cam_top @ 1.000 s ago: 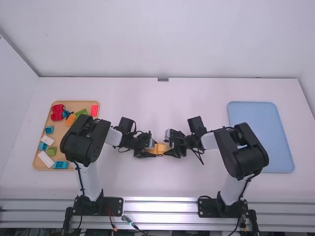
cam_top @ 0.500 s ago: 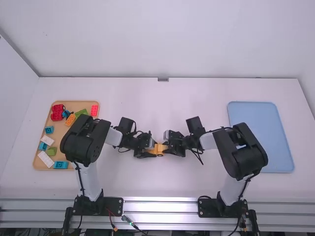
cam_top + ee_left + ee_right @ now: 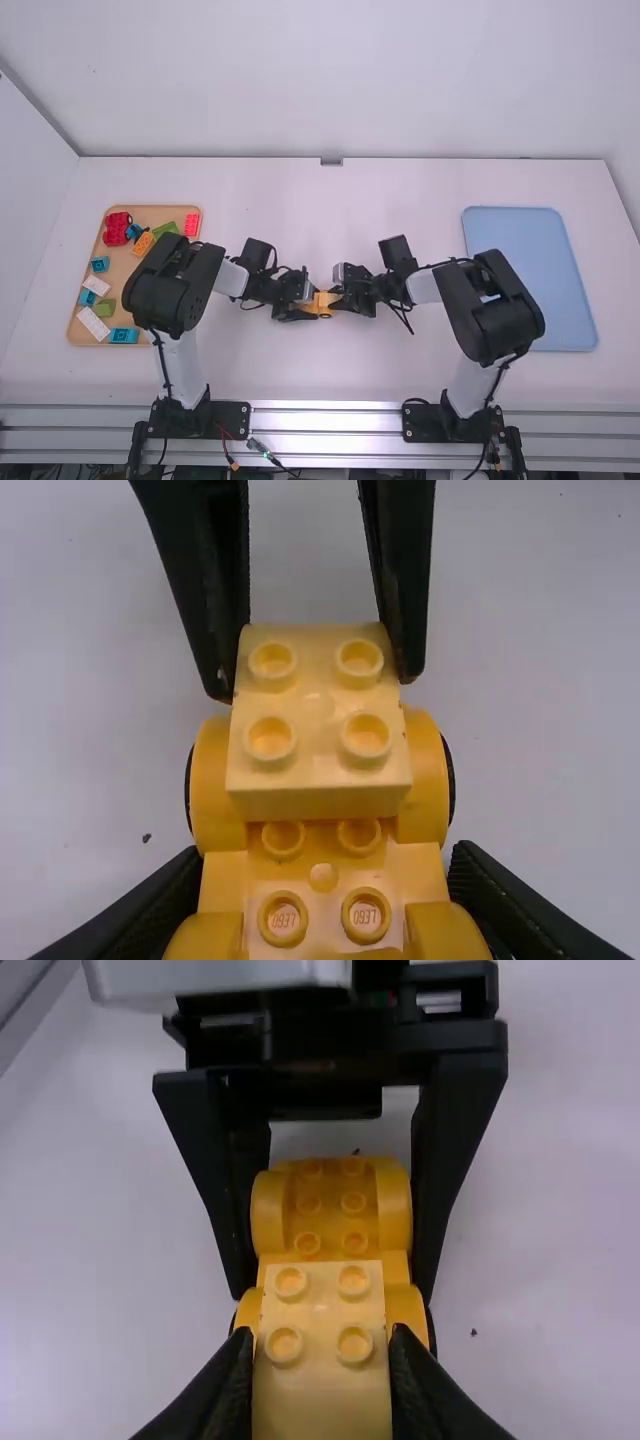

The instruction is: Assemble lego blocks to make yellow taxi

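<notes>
Mid-table in the high view, my left gripper (image 3: 303, 306) and right gripper (image 3: 341, 299) face each other across a yellow wheeled car base (image 3: 323, 311). My left gripper (image 3: 322, 912) is shut on the base's sides, between the wheels; the base's near studs (image 3: 325, 916) show in the left wrist view. A pale yellow two-by-two-stud brick (image 3: 318, 718) lies over the base's other end, studs up. My right gripper (image 3: 320, 1352) is shut on that brick (image 3: 321, 1310). Whether the brick is fully pressed down, I cannot tell.
At the left, an orange-brown tray (image 3: 144, 273) holds several loose blocks, red, blue, green, white and orange; the left arm's elbow overlaps its right edge. A flat blue tray (image 3: 528, 270) lies at the right, beside the right arm.
My right gripper has shifted slightly left, closer to the left one, over the last second. The left arm has kept still with the car base.
</notes>
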Available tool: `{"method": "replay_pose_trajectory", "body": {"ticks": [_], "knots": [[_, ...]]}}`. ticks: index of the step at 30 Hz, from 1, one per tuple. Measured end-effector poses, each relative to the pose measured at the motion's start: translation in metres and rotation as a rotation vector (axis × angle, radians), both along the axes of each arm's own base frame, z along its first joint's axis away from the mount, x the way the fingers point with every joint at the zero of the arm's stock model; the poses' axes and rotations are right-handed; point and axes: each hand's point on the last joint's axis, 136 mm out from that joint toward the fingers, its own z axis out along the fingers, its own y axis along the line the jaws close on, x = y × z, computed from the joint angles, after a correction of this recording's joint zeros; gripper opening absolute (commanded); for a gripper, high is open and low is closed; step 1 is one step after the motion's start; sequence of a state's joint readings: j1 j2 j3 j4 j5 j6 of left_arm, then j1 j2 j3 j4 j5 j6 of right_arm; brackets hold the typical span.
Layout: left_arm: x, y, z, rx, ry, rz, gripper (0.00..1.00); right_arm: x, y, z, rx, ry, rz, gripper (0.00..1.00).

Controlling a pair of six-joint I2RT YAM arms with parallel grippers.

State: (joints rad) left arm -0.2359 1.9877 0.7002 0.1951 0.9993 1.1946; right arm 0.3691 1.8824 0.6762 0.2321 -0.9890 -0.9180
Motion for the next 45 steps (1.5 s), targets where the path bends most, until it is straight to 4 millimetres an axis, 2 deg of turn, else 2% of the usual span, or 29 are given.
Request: {"method": "replay_pose_trajectory", "body": {"ticks": [9, 15, 33, 35, 36, 37, 39, 40, 43, 45], "knots": [[0.000, 0.000, 0.000, -0.001, 0.000, 0.000, 0.52, -0.006, 0.010, 0.001, 0.001, -0.003, 0.030, 0.24], [0.000, 0.000, 0.000, 0.000, 0.000, 0.000, 0.52, -0.004, 0.014, 0.001, -0.015, 0.000, 0.015, 0.24], [0.001, 0.000, 0.000, 0.003, -0.003, 0.002, 0.52, 0.003, 0.003, -0.005, -0.048, 0.024, -0.031, 0.24], [0.001, 0.000, 0.000, 0.003, -0.003, 0.001, 0.52, 0.003, 0.003, -0.005, -0.048, 0.021, -0.029, 0.26], [0.001, 0.000, 0.000, 0.003, -0.003, 0.001, 0.52, 0.003, 0.003, -0.005, -0.048, 0.022, -0.030, 0.30], [0.001, 0.000, 0.000, 0.003, -0.003, 0.001, 0.52, 0.003, 0.003, -0.005, -0.048, 0.022, -0.030, 0.40], [0.001, 0.000, 0.000, 0.002, -0.003, 0.002, 0.52, 0.004, 0.002, -0.006, -0.052, 0.020, -0.033, 0.49], [0.001, 0.000, 0.000, 0.001, -0.001, 0.001, 0.52, 0.005, 0.002, -0.006, -0.054, 0.016, -0.037, 0.58], [0.000, 0.000, 0.000, 0.001, 0.000, 0.001, 0.53, 0.007, 0.004, -0.004, -0.042, 0.004, -0.034, 0.67], [0.000, 0.000, 0.000, 0.001, 0.001, 0.000, 0.52, 0.008, 0.006, 0.000, -0.022, -0.007, -0.027, 0.68]]}}
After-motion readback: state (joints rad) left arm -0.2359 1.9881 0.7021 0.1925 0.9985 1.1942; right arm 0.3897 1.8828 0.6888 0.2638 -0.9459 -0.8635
